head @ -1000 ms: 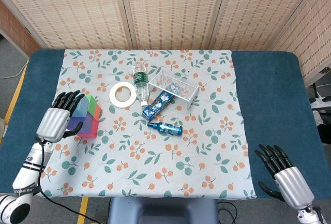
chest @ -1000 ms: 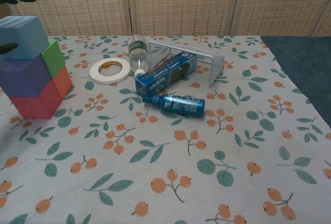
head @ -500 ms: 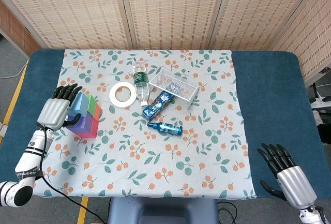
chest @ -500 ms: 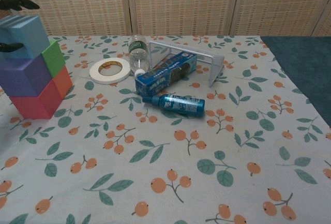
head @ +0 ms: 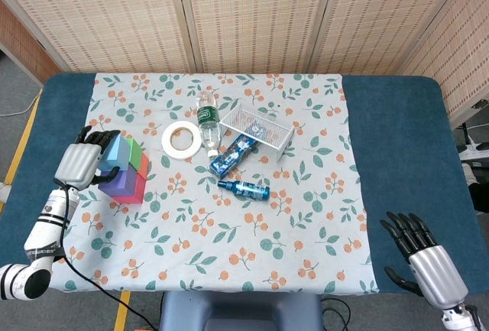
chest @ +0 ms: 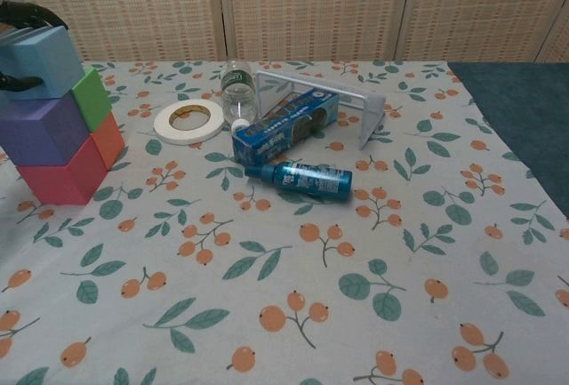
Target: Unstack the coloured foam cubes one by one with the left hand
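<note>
Since a second ago my left hand point(head: 79, 164) has slid from beside the stack in against its top, and the fingers point(head: 105, 137) that stood spread now curl round the light blue cube point(head: 118, 150).

From the head view, that cube is the top of the stack of foam cubes point(head: 127, 172), which sits at the tabletop's nine o'clock edge on the floral cloth point(head: 229, 224). My left palm lies at nine o'clock of the cube, fingers reaching over its far edge and the thumb coming round the near side, so I judge I am grasping it, though I cannot tell how firm the contact is. The purple cube point(head: 122, 184) lies under it, green and orange ones towards three o'clock. My right hand point(head: 422, 258) rests well apart at the tabletop's five o'clock corner, released and spread, holding nothing; the left is plainly the nearer. A tape roll point(head: 181, 139) lies at two o'clock of the stack, apart from it.

From the chest view, only dark fingertips point(chest: 27, 15) show, over the blue cube's top edge and against its left face. The way out is straight up. The green cube point(chest: 91, 100) sits one layer lower and should not drag. A bottle point(chest: 236, 90), blue box point(chest: 283, 126), spray bottle point(chest: 304, 179) and wire basket point(chest: 329, 100) lie off towards three o'clock, clear of the lift.
</note>
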Robot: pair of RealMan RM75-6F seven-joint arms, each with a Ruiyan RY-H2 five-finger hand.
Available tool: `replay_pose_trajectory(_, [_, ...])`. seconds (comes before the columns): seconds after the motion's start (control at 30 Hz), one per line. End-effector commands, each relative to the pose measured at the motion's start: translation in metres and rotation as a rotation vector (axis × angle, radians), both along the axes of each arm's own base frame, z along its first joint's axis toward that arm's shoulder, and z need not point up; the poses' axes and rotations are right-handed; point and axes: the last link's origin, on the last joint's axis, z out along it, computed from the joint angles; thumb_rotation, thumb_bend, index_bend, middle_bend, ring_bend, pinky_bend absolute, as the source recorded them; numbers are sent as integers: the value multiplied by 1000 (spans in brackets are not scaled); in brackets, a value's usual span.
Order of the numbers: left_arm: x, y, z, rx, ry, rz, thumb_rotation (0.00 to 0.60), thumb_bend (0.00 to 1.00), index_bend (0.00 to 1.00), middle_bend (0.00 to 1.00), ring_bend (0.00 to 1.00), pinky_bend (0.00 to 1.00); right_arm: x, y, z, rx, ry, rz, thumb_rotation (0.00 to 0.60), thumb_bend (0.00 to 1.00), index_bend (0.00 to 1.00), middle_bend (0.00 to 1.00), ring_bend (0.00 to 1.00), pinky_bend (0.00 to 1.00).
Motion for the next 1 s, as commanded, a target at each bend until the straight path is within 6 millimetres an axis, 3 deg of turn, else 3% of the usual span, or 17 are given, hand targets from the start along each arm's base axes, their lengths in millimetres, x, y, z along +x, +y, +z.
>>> replay_pose_trajectory(0.03, [2, -1, 1, 15, -15, -19, 600, 495, 344, 533, 487, 164, 0, 0, 0, 2, 1, 0, 600, 170, 0, 0, 0, 0])
replay_pose_trajectory(0.27, [6, -6, 10, 78, -26, -82, 600, 591, 395, 556, 532, 229, 1, 1, 0, 8, 2, 0, 600, 170, 0, 0, 0, 0])
replay_pose_trajectory(0.4, [6, -21, 23, 129, 5, -127, 600, 594, 397, 552, 530, 236, 1, 2, 0, 14, 4, 2, 600, 170, 0, 0, 0, 0])
replay_pose_trajectory(0.57, [-17, -71, 41, 134, 51, -111, 600, 584, 396, 547, 525, 249, 0, 1, -2, 26, 4, -1, 600, 170, 0, 0, 0, 0])
replay_pose_trajectory(0.67, [-34, -112, 45, 142, 64, -106, 600, 575, 396, 546, 520, 249, 1, 2, -4, 44, -7, -2, 600, 170, 0, 0, 0, 0])
replay_pose_trajectory(0.83, [-55, -162, 30, 94, 66, -87, 600, 559, 396, 546, 517, 250, 2, 3, -7, 69, -24, 1, 600, 170, 0, 0, 0, 0])
replay_pose_trajectory(1.0, [-72, -186, 0, -4, 48, -41, 600, 532, 396, 545, 516, 245, 2, 4, -8, 79, -25, 8, 600, 170, 0, 0, 0, 0])
